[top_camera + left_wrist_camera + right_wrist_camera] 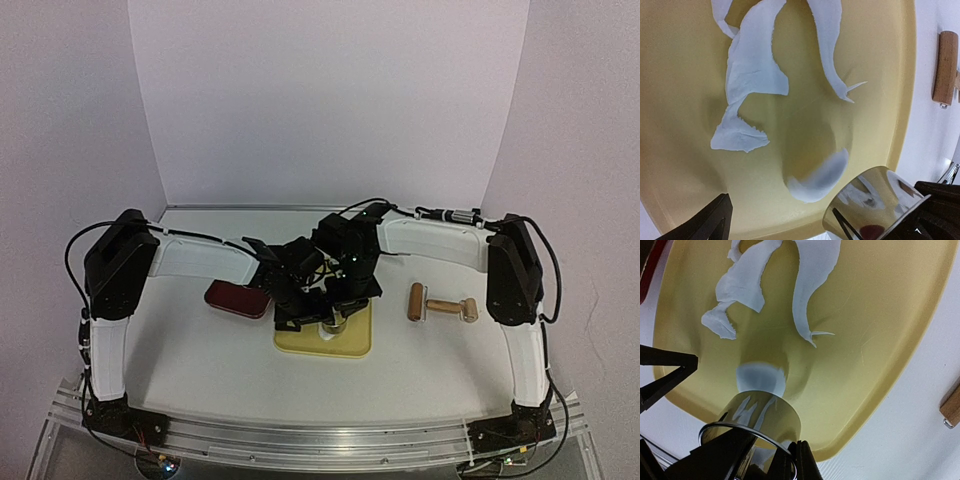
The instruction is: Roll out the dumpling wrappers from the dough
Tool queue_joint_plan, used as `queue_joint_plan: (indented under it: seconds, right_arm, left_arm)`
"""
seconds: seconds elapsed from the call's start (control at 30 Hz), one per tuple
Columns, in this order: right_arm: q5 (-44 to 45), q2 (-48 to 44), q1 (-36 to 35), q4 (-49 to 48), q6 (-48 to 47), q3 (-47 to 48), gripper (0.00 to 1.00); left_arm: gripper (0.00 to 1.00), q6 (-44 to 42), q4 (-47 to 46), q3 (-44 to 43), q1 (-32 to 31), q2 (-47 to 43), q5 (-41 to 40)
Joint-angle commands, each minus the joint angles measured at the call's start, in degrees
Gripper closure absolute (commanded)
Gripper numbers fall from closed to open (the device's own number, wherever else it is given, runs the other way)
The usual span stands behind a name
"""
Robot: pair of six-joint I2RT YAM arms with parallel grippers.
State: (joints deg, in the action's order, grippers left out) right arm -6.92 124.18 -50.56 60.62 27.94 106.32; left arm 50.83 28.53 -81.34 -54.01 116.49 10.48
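Gaping empty, left gripper (291, 306) flanks right gripper (784, 454), clamped on ring cutter (762, 415) by tray (850, 425) rim.

Lab test booth: white backdrop walls (330, 100), alu rail (300, 440).

Top camera sits high behind the arm bases, looking down and forward across the whole table (200, 370) to the back wall. Both wrist cameras are in close over the yellow board (680, 110), looking steeply down. They share plenty: the ragged dough (745, 285), the ring cutter (765, 415) nearest the lens, and a wooden roller (945, 67) off the board's right edge.
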Motion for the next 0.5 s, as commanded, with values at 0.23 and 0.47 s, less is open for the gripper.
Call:
queue_joint_plan:
  seconds: [0.23,0.47]
  right_arm:
    - [6.8,-3.2,-0.2,2.8,3.6,2.2,1.0]
    - [6.9,-2.2,1.9,4.5,3.7,5.5,1.0]
  left_arm:
    - [0.1,-2.3,-8.5,6.1,-1.0,-11.6,-6.5]
    - [0.07,-4.5,-13.0,12.1,-1.0,-21.6,-7.2]
